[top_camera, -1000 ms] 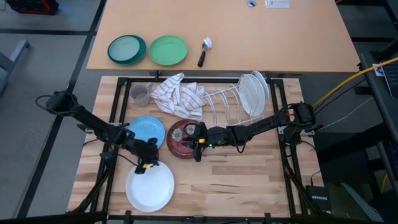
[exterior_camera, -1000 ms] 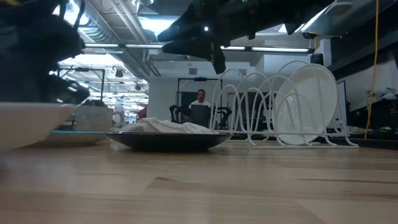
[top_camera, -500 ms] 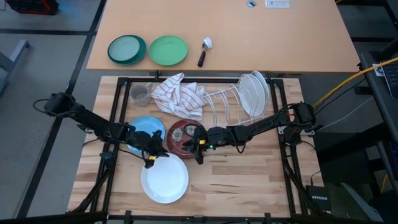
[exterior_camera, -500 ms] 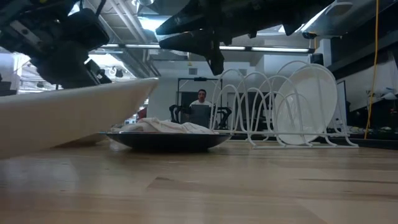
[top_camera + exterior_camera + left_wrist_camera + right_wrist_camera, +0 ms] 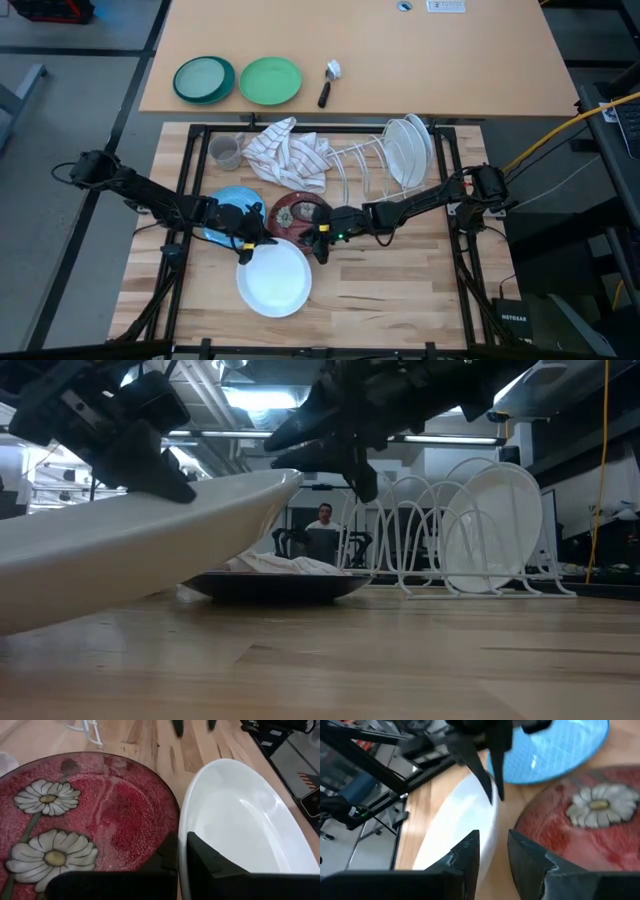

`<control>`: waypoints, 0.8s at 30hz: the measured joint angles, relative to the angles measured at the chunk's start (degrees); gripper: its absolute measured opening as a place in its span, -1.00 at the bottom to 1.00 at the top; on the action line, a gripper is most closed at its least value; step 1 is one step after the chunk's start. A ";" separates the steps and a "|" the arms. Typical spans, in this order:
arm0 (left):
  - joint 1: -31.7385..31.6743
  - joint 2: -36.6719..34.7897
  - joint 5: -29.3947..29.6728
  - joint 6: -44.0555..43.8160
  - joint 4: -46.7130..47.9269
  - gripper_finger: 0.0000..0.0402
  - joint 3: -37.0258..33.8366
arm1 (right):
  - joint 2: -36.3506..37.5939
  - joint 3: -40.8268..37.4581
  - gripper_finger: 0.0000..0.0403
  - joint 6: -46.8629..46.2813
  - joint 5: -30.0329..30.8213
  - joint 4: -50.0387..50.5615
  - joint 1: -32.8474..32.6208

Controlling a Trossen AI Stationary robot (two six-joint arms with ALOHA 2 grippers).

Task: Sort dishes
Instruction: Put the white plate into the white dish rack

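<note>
Left hand [image 5: 248,243] is clamped on the rim of a white plate [image 5: 274,277], fingers [image 5: 210,865] on either side of the edge in the left wrist view. The plate sits at about 6 o'clock on the wooden tabletop [image 5: 400,290], and the low view shows it tilted with its gripped edge raised. The gripped edge is right beside the dark red flower plate [image 5: 296,216], near tabletop centre.

Right hand [image 5: 320,245] hovers at the red plate's 5 o'clock edge, just beside the white plate's rim. Its fingers [image 5: 465,855] are parted with nothing between them.

Light blue plate [image 5: 228,208] lies at 9 o'clock of the red plate, partly under the left arm. Two more white plates [image 5: 408,150] stand upright in the wire rack [image 5: 360,160] at about 1 o'clock. A striped cloth [image 5: 290,152] lies at 12 o'clock, touching the red plate's far edge.
</note>
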State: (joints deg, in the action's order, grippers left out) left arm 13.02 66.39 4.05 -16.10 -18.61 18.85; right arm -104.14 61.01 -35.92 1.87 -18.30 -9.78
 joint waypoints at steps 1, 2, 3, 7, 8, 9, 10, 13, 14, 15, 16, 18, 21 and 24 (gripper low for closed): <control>0.00 0.00 0.00 0.03 -0.16 -0.98 0.00 | 0.00 -0.02 -0.47 -1.07 -0.02 0.33 0.00; 0.00 0.00 -0.02 0.05 -0.18 -0.98 0.00 | 0.00 0.00 -0.47 -1.78 -0.22 0.46 0.00; 0.00 0.00 -0.01 0.05 -0.18 -0.98 0.00 | 0.00 0.00 -0.47 -2.69 -0.69 0.48 0.00; 0.00 0.00 -0.07 0.05 -0.16 -0.98 0.00 | 0.00 -0.02 -0.47 -5.87 -2.78 1.61 0.00; 0.00 0.00 -0.09 0.05 -0.18 -0.98 0.00 | 0.00 -0.02 -0.47 -6.67 -3.14 2.01 0.00; 0.00 0.00 -0.12 0.05 -0.26 -0.98 0.00 | 0.00 -0.02 -0.47 -7.39 -3.49 2.34 0.00; 0.00 0.00 -0.13 0.05 -0.30 -0.98 0.00 | 0.00 -0.02 -0.47 -7.65 -3.75 2.40 0.00; 0.00 0.00 -0.01 0.03 -0.31 -0.98 0.00 | 0.00 -0.01 -0.47 -7.74 -4.08 2.23 0.00; 0.00 0.00 0.00 -0.01 -0.33 -0.98 0.00 | 0.00 -0.02 -0.47 -7.74 -4.08 2.24 0.00; 0.00 0.00 0.02 -0.16 -0.36 -0.98 0.00 | 0.00 -0.02 -0.47 -7.76 -4.08 2.30 0.00; 0.00 0.00 0.03 -0.37 -0.40 -0.98 0.00 | 0.00 -0.01 -0.47 -7.76 -4.08 2.32 0.00; 0.00 0.00 0.14 -1.21 -0.51 -0.98 0.00 | 0.00 -0.01 -0.47 -7.76 -4.08 2.25 0.00; -0.01 0.00 0.82 -2.73 -0.53 -0.98 0.00 | 0.00 -0.02 -0.47 -7.76 -4.08 2.28 0.00; -0.07 0.00 1.55 -3.51 -0.89 -0.98 -0.02 | 0.00 -0.02 -0.47 -7.76 -4.08 2.23 0.00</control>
State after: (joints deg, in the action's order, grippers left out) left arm 12.95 66.39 5.60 -19.61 -19.50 18.83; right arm -104.14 60.99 -43.68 -2.22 -16.07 -9.78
